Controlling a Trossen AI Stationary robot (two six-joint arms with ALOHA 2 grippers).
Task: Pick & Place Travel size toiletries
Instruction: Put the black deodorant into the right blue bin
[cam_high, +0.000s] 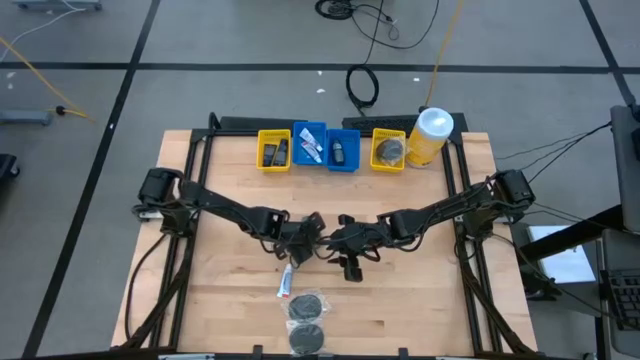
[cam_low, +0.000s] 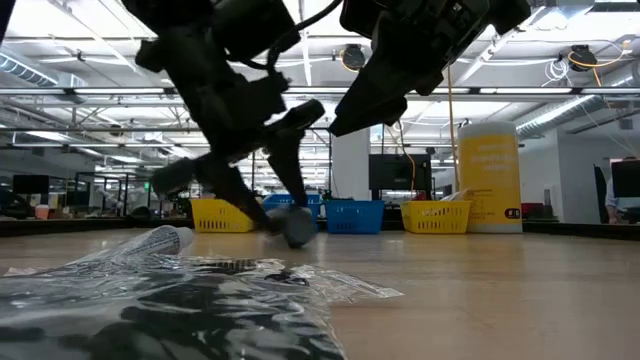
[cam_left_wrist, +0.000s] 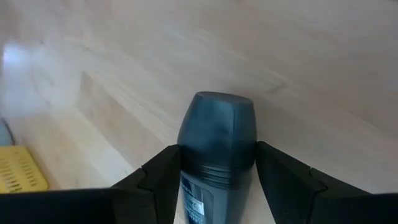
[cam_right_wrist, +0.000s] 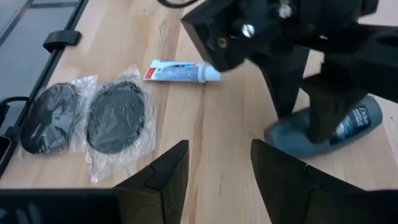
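Note:
My left gripper (cam_left_wrist: 216, 155) is shut on a small dark grey bottle (cam_left_wrist: 217, 124) near the table's middle (cam_high: 300, 243). In the right wrist view the same bottle (cam_right_wrist: 348, 124) shows slanted under the left arm's fingers. My right gripper (cam_right_wrist: 217, 152) is open and hovers just right of it (cam_high: 347, 252), touching nothing. A thin white printed tube (cam_right_wrist: 180, 71) lies flat toward the near edge. Two dark round mesh puffs (cam_right_wrist: 115, 118) (cam_right_wrist: 50, 118) in clear wrappers lie flat beyond it, nearest the near edge. My left gripper pinches the dark bottle between its two fingers (cam_left_wrist: 161, 180), on the body just behind the cap (cam_left_wrist: 214, 174). The fingers come from above, pointing down, and lie across the bottle. The bottle is tilted with its cap end (cam_right_wrist: 280, 137) lowest, at the tabletop or just above it.
Along the far edge stands a row of small bins: yellow (cam_high: 273, 150), blue (cam_high: 308, 145), blue (cam_high: 343, 152) and yellow (cam_high: 388, 151), each with items inside. A big yellow canister with a white lid (cam_high: 430, 135) stands right of them. Bare wood lies between the grippers and the bins.

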